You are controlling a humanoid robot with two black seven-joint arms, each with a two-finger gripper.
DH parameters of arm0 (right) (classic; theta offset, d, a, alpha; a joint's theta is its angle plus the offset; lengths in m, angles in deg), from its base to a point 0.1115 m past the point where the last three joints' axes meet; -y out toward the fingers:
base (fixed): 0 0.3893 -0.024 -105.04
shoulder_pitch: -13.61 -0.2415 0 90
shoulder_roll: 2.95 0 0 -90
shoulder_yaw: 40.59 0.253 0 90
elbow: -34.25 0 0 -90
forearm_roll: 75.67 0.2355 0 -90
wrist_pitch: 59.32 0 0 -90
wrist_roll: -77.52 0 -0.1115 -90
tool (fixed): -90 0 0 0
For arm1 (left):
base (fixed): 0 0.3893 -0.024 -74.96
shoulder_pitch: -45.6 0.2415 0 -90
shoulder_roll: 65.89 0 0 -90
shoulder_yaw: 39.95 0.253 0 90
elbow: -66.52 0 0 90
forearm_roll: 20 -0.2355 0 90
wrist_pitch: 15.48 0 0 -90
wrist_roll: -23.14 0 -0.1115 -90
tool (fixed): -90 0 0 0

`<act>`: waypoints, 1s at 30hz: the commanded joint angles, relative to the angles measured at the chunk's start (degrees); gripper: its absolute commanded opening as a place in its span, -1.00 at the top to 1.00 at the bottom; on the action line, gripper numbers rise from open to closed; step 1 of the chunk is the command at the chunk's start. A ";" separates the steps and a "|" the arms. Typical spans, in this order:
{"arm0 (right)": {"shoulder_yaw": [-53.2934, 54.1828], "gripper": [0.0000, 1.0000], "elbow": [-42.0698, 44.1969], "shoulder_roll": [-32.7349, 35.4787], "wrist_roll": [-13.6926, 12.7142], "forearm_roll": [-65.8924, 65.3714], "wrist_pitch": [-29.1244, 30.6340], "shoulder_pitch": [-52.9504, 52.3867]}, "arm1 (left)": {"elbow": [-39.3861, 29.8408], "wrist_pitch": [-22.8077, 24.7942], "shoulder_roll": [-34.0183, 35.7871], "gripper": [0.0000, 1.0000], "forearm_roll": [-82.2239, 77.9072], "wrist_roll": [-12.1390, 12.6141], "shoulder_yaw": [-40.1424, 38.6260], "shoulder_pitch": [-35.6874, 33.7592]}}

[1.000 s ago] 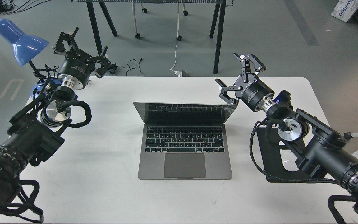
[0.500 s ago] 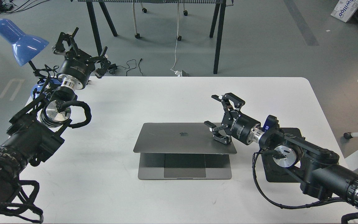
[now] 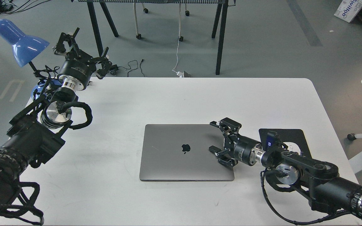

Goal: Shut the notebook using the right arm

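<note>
So the right hand (image 3: 219,139) was spread wide, fingers apart, gripping nothing, sitting low over the right edge of the notebook (image 3: 185,156). Looked like the lower finger was touching or nearly touching the lid near that right side, but I honestly couldn't tell if it was real contact or just hovering. The notebook lay directly to the hand's left, lid down flat with the logo facing up, long axis running left to right across the white tabletop (image 3: 174,97), about in the middle toward the near edge. My read: the closing part was basically done, and all that was left was lifting off without dragging the thing sideways. Mouse pad (image 3: 286,135) sat just right of the wrist. The left hand (image 3: 79,50) was way off at the far left corner by the blue lamp (image 3: 19,40), open too, holding nothing, clearly the farther one.
</note>
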 commanded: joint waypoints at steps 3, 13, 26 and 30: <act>1.90 -1.00 -0.04 -0.10 0.05 0.08 0.08 -0.43 | -0.01 0.00 0.02 -1.00 0.01 0.00 0.00 0.00; 28.08 -1.00 -0.84 -0.01 -1.01 0.43 2.19 -2.36 | -0.01 0.00 0.02 -1.00 0.01 0.00 0.00 0.00; 46.64 -1.00 0.75 2.36 -3.11 13.94 2.37 -4.39 | -0.01 0.00 0.02 -1.00 0.01 0.00 0.00 0.00; 47.08 -1.00 3.11 3.07 -3.91 19.41 2.54 -5.26 | -0.01 0.00 0.02 -1.00 0.01 0.00 0.00 0.00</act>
